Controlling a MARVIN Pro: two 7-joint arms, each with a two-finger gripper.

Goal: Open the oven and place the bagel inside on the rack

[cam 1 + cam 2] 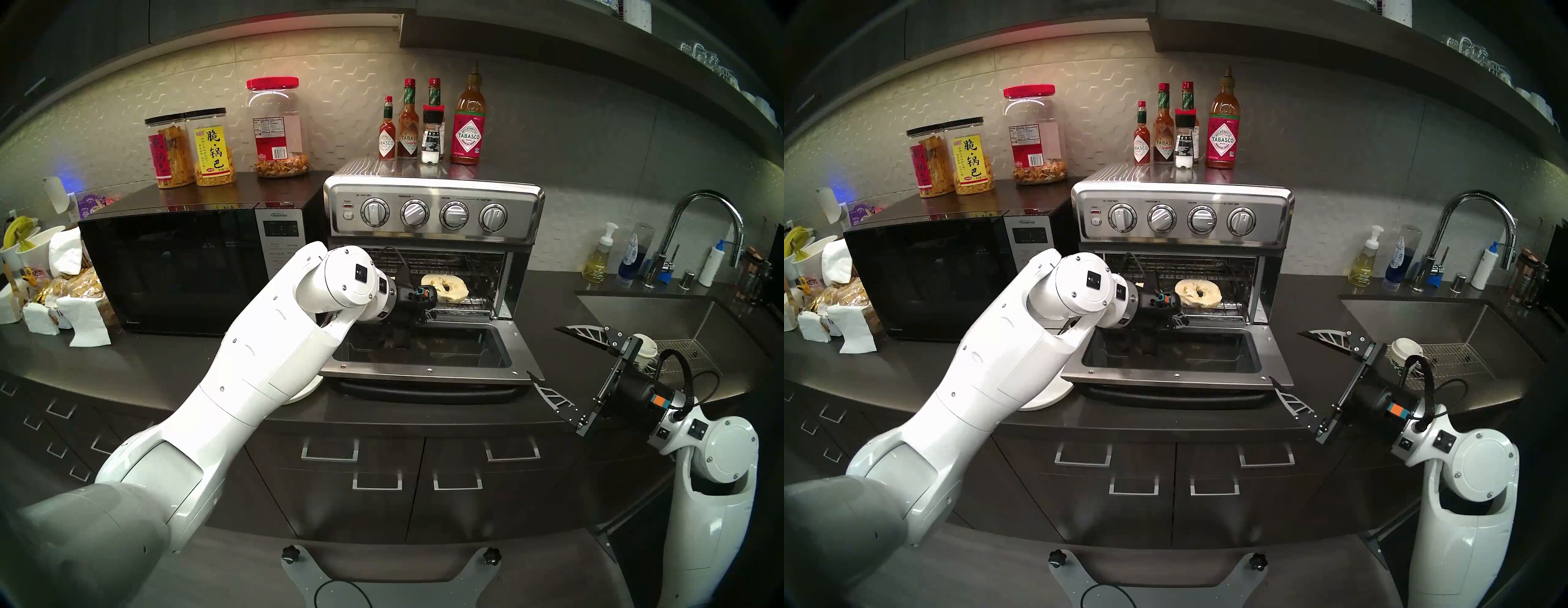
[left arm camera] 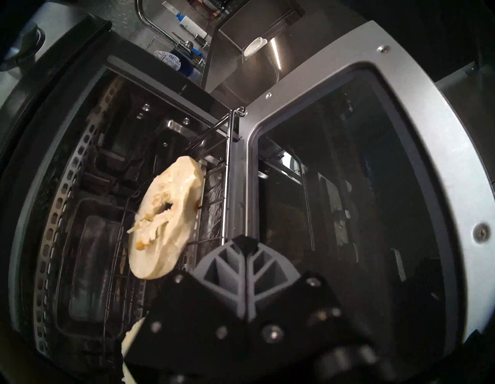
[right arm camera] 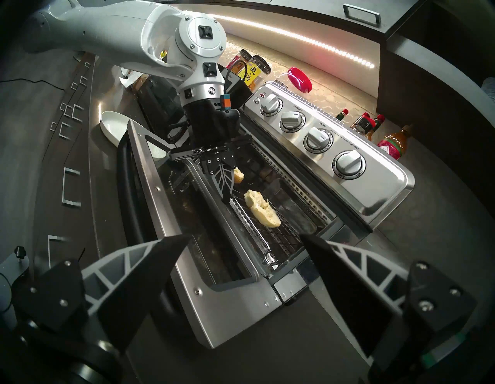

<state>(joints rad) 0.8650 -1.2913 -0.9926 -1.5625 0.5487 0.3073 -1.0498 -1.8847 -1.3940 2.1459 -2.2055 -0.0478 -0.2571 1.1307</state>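
Where rack [image 3: 263,236] runs widthwise — bagel [image 3: 262,208] flat, crumb-up

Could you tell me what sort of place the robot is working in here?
Most likely a kitchenette, perhaps an office pantry: a dark countertop carries a black microwave and a stainless toaster oven, and a steel sink with a curved faucet sits to the side.

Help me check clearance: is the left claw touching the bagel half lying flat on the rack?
Apart. The right wrist view shows a plain gap between the tip of the shut left claw and that bagel half on the rack.
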